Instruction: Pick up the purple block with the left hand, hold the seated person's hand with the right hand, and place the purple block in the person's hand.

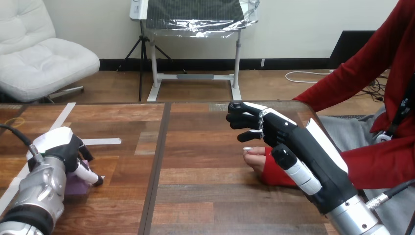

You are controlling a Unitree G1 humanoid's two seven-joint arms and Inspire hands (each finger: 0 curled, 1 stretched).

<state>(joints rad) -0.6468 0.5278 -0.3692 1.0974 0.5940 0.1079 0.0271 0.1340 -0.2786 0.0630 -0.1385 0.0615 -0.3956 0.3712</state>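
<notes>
The purple block [74, 187] lies on the wooden table [205, 196] at the near left, mostly hidden under my left hand [61, 144]. That hand sits on top of it, fingers curled down behind the block and the thumb lying across its front. The person's hand [253, 157] rests on the table right of centre, its fingertips pointing left and a red sleeve behind it. My right hand [276, 129] hovers high above it, fingers loosely bent and holding nothing. It does not touch the person's hand.
White tape strips [100, 141] lie on the table's left part, near my left hand. A dark seam [157, 161] runs front to back down the table's middle. The person sits at the right side.
</notes>
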